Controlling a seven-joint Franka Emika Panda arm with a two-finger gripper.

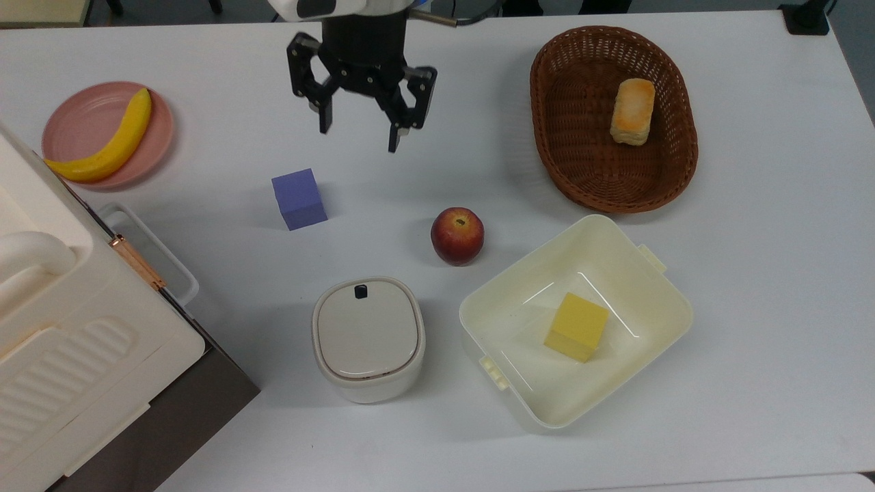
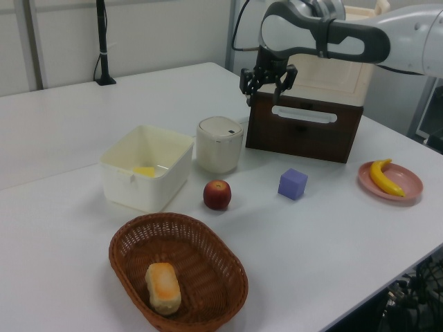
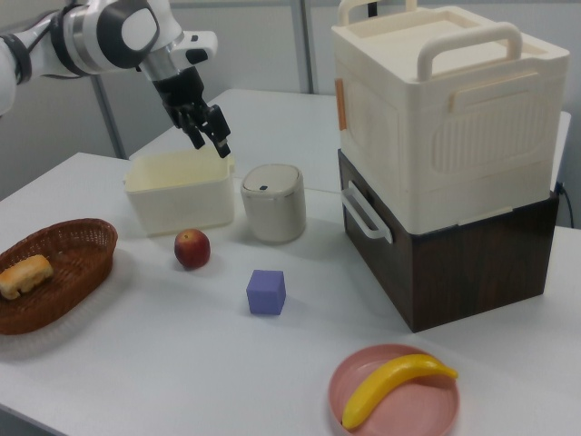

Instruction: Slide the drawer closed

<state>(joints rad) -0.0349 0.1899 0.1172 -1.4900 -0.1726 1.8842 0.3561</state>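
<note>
The drawer [image 3: 370, 247] has a dark brown front panel and a white loop handle [image 3: 362, 212]. It sits under the cream cabinet [image 3: 454, 100], and its front lies flush with the dark brown body. The same front [image 2: 304, 133] faces the table in the left view, and the handle [image 1: 156, 251] sticks out in the top view. My gripper [image 1: 359, 135] hangs open and empty, high above the table and far from the drawer. It is also seen as the gripper [image 2: 266, 86] and the gripper [image 3: 211, 143].
A purple cube [image 1: 299, 199], an apple [image 1: 456, 236] and a white lidded container [image 1: 368, 337] stand mid-table. A cream tub [image 1: 656, 301] holds a yellow block [image 1: 576, 326]. A wicker basket [image 1: 581, 171] holds bread [image 1: 632, 111]. A pink plate [image 1: 82, 123] carries a banana [image 1: 109, 145].
</note>
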